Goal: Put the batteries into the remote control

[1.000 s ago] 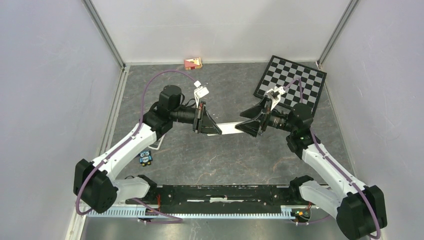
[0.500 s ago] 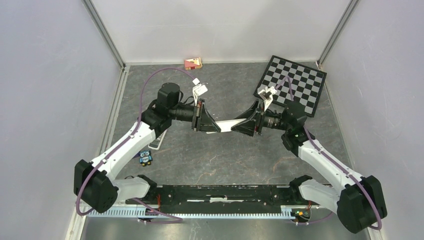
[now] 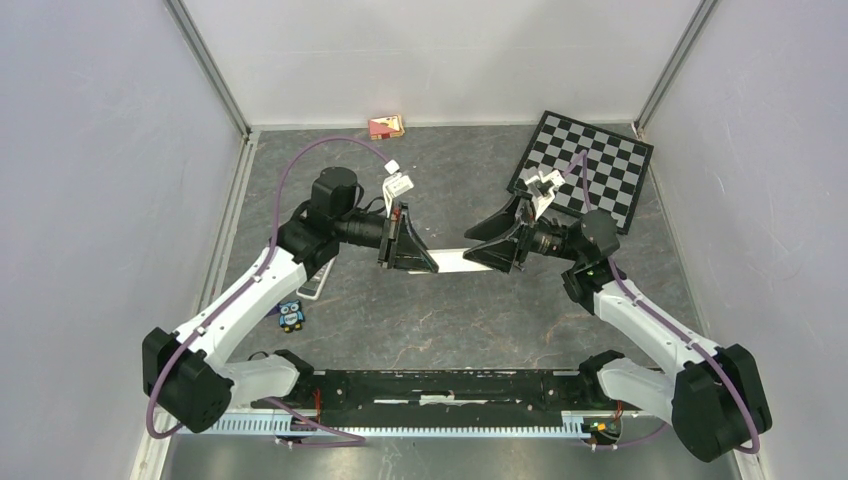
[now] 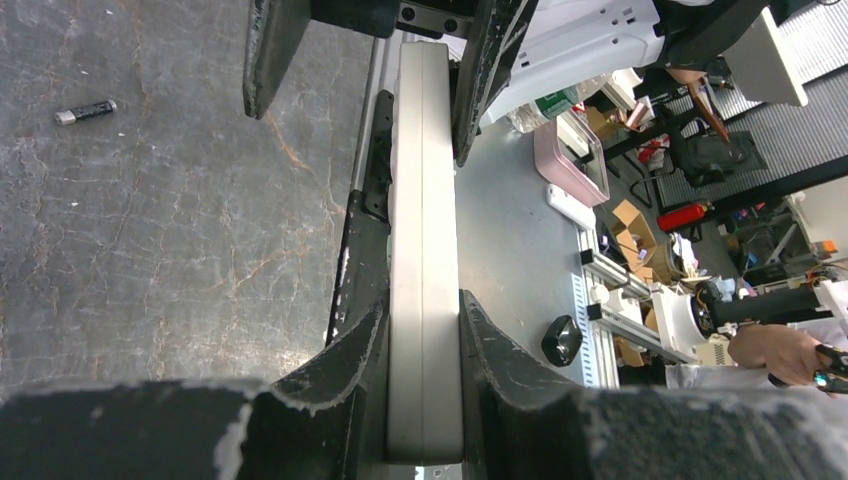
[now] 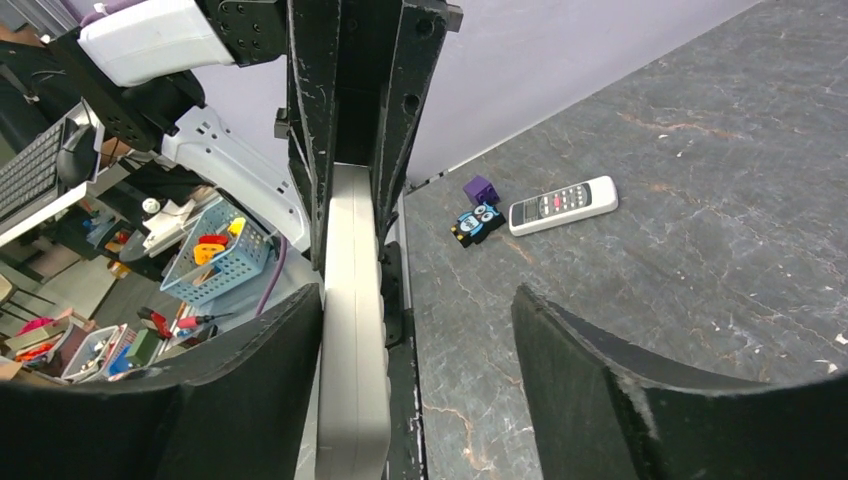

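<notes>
One smooth white slab remote (image 4: pixel 425 250) clenched in left jaws, right jaws spread, mottled grey tabletop (image 4: pixel 150 250).

I'm checking every feed for lettering and nothing comes through legibly. The red box (image 3: pixel 386 127) by the back wall shows patches of colour from the top camera, but no letters I can make out. The white tags (image 3: pixel 398 185) on the left arm's cable look blank (or just blurred, I can't tell). On the right wrist feed, the white remote (image 5: pixel 563 204) lying on the table shows a dark display and buttons, with markings too small to read. The battery (image 4: pixel 86 111) is far too tiny to show any print.
</notes>
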